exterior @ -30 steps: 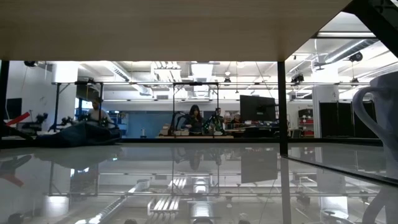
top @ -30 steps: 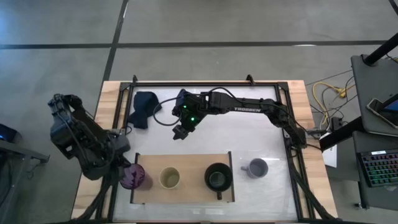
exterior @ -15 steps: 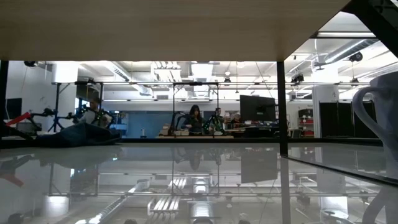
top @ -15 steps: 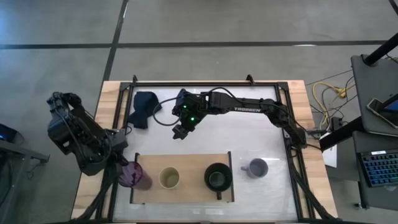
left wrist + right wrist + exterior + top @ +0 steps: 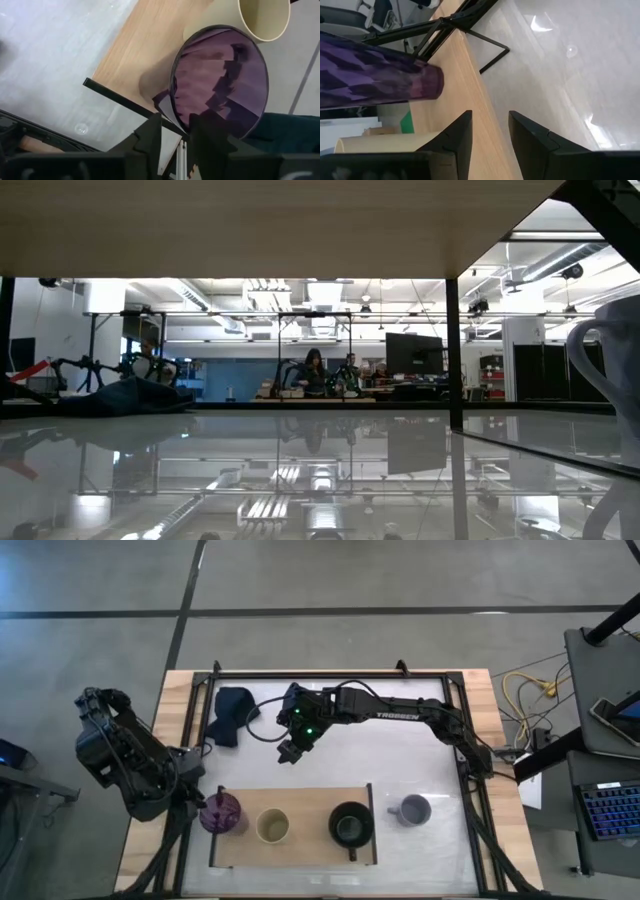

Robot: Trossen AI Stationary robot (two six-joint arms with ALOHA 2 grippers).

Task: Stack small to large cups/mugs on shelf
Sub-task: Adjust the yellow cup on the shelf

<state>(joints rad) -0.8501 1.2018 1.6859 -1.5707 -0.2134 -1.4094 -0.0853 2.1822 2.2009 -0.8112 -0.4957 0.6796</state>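
The translucent purple tumbler (image 5: 221,813) (image 5: 220,80) stands on its base at the left end of the light-wood shelf (image 5: 310,802). To its right on the shelf stand the beige cup (image 5: 272,826) and the black mug (image 5: 351,825). The lavender-grey mug (image 5: 410,809) stands on the table just right of the shelf. My left gripper (image 5: 177,140) is open over the tumbler's far-left rim, one finger inside and one outside. My right gripper (image 5: 289,753) (image 5: 490,135) hangs open over the middle of the table, holding nothing. My left gripper comes at the tumbler from above, slanting in from the table's left. The rim wall (image 5: 173,107) runs into the gap between its two fingers. I cannot tell whether either finger touches the wall.
A dark blue cloth (image 5: 232,715) lies at the far left of the table. The table's black frame (image 5: 330,675) runs along the far edge. Bare tabletop (image 5: 400,755) lies between the shelf and the far edge.
The purple tumbler has shifted a little toward the table's right and far edges, onto the shelf's left end. It leaned before and now stands more upright.
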